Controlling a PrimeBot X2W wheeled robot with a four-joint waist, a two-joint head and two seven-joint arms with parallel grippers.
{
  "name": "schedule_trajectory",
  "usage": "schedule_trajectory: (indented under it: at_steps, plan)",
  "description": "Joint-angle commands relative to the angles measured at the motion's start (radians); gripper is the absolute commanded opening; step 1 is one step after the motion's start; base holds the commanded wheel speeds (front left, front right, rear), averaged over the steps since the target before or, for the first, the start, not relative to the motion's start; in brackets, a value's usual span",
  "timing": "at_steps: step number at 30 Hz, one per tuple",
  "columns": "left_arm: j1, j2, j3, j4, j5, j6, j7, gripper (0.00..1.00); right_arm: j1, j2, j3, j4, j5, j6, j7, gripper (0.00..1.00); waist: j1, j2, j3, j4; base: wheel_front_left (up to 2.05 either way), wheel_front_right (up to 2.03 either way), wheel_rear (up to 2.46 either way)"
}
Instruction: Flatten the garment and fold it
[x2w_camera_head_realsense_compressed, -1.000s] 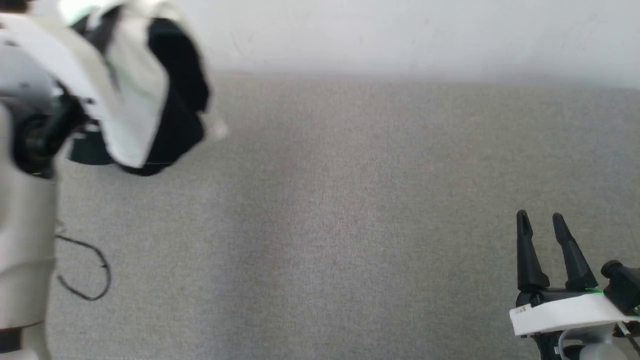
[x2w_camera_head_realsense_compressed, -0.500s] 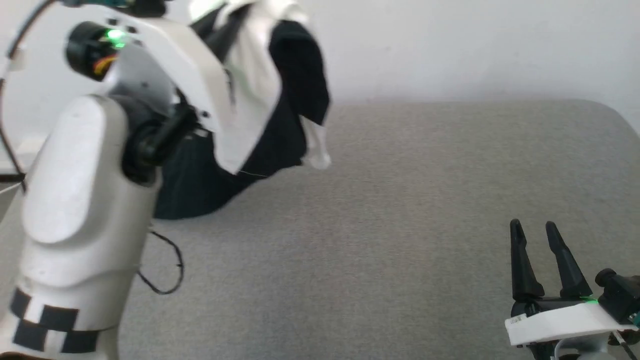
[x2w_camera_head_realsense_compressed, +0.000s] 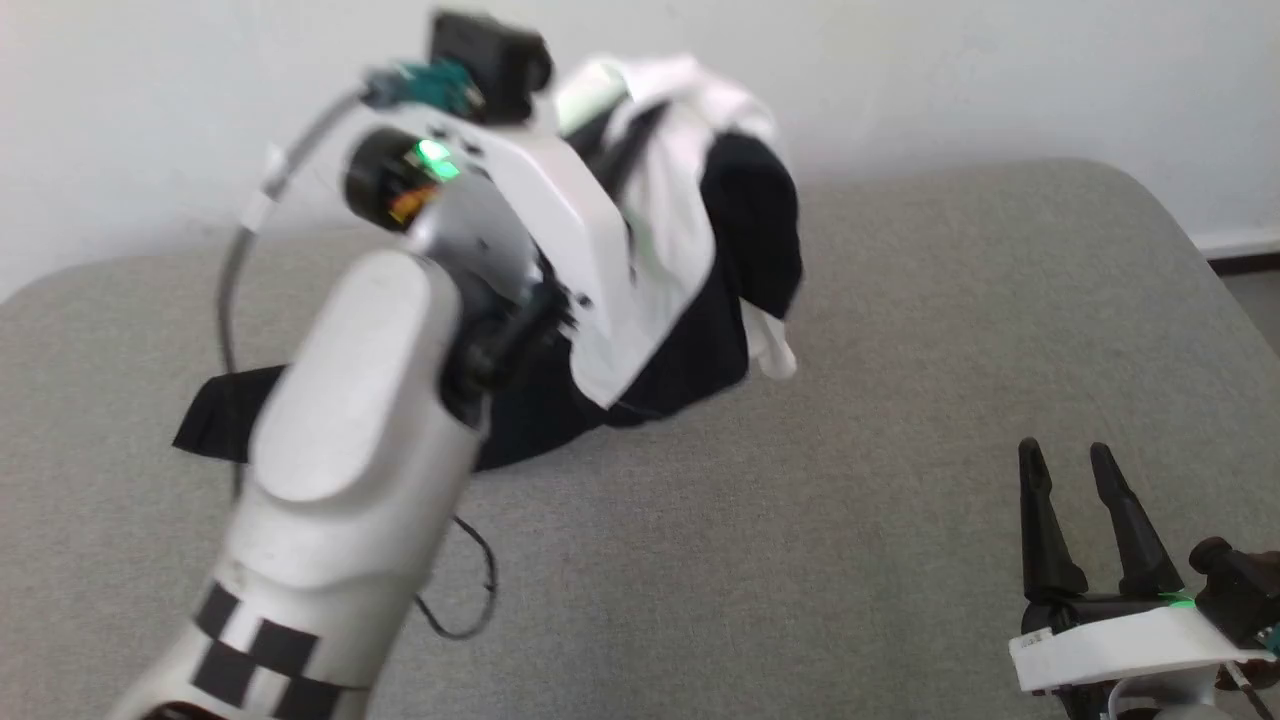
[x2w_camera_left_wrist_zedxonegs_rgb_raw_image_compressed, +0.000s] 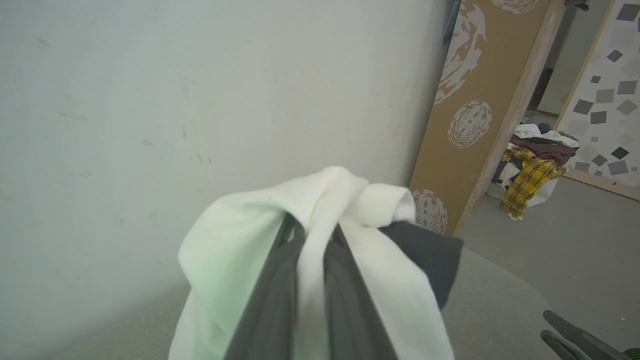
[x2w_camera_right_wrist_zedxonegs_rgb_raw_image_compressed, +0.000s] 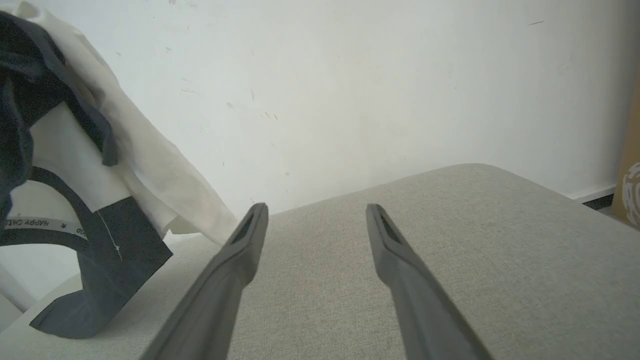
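Note:
The garment (x2w_camera_head_realsense_compressed: 690, 250), a white shirt with black sleeves, hangs bunched in the air above the far middle of the grey table (x2w_camera_head_realsense_compressed: 850, 500). A black sleeve end (x2w_camera_head_realsense_compressed: 215, 425) trails on the table behind my left arm. My left gripper (x2w_camera_left_wrist_zedxonegs_rgb_raw_image_compressed: 312, 235) is shut on a white fold of the garment (x2w_camera_left_wrist_zedxonegs_rgb_raw_image_compressed: 350, 200), fingers buried in cloth. In the right wrist view the garment (x2w_camera_right_wrist_zedxonegs_rgb_raw_image_compressed: 75, 150) hangs at the left, its black neckline trim showing. My right gripper (x2w_camera_head_realsense_compressed: 1070, 465) stands open and empty at the table's near right, its fingers (x2w_camera_right_wrist_zedxonegs_rgb_raw_image_compressed: 245, 240) spread over bare cloth surface.
A plain white wall (x2w_camera_head_realsense_compressed: 900, 70) runs behind the table. The table's right corner (x2w_camera_head_realsense_compressed: 1190, 240) is rounded. A thin black cable (x2w_camera_head_realsense_compressed: 470, 590) loops beside my left forearm. In the left wrist view a brown patterned panel (x2w_camera_left_wrist_zedxonegs_rgb_raw_image_compressed: 480, 100) and a pile of clothes (x2w_camera_left_wrist_zedxonegs_rgb_raw_image_compressed: 532, 165) stand beyond.
The head camera has swung right and tilted, so the table shifted in view. My left arm has carried the bunched garment toward the table's middle. The right gripper stays put, open.

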Motion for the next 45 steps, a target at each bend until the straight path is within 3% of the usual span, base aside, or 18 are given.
schedule_trajectory:
  at_steps: [1,6,12,17,25,27,28,38,45]
  plan:
    - [0.024,-0.019,-0.011,0.029,0.009,0.008,-0.034,0.00,-0.005,0.002,-0.003,-0.006,-0.005,-0.001,-0.005,1.00,0.0000,0.0000,0.022,-0.015,0.00,0.00,0.00]
    - [0.057,-0.067,-0.036,0.150,0.014,0.028,-0.126,0.00,-0.018,0.002,0.000,-0.011,0.000,-0.001,-0.005,1.00,0.0000,0.0000,0.060,-0.017,0.00,0.00,0.00]
    - [0.083,-0.083,-0.092,0.324,0.065,0.060,-0.194,0.00,-0.045,0.002,0.013,-0.012,0.008,-0.001,-0.005,1.00,0.0000,0.0000,0.103,-0.021,0.00,0.00,0.00]
    - [0.084,-0.082,-0.122,0.427,0.095,0.076,-0.202,0.00,-0.059,0.002,0.019,-0.012,0.009,-0.001,-0.005,1.00,0.0000,0.0000,0.129,-0.024,0.00,0.00,0.00]
    - [0.079,-0.090,-0.152,0.577,0.084,0.088,-0.119,0.00,-0.073,0.002,0.022,-0.003,0.011,-0.001,-0.005,1.00,0.0000,0.0000,0.161,-0.021,0.00,0.00,0.00]
    - [0.075,-0.094,-0.143,0.583,0.066,0.088,-0.133,0.49,-0.076,0.002,0.020,-0.001,0.012,-0.001,-0.005,1.00,0.0000,0.0000,0.164,-0.015,0.00,0.00,0.00]
    - [0.073,-0.096,-0.143,0.583,0.059,0.084,-0.141,1.00,-0.077,0.002,0.019,0.001,0.012,-0.001,-0.005,1.00,0.0000,0.0000,0.164,-0.011,0.00,0.00,0.00]
    - [0.069,-0.103,-0.143,0.494,-0.015,0.034,-0.237,1.00,-0.059,0.002,0.000,0.017,0.016,-0.001,-0.005,1.00,0.0000,0.0000,0.107,0.042,0.00,0.00,0.00]
    - [0.173,-0.058,-0.091,0.320,-0.034,0.065,-0.374,1.00,-0.033,0.002,-0.036,0.049,0.151,-0.001,-0.005,1.00,0.0000,0.0000,0.068,0.081,0.00,0.00,0.00]
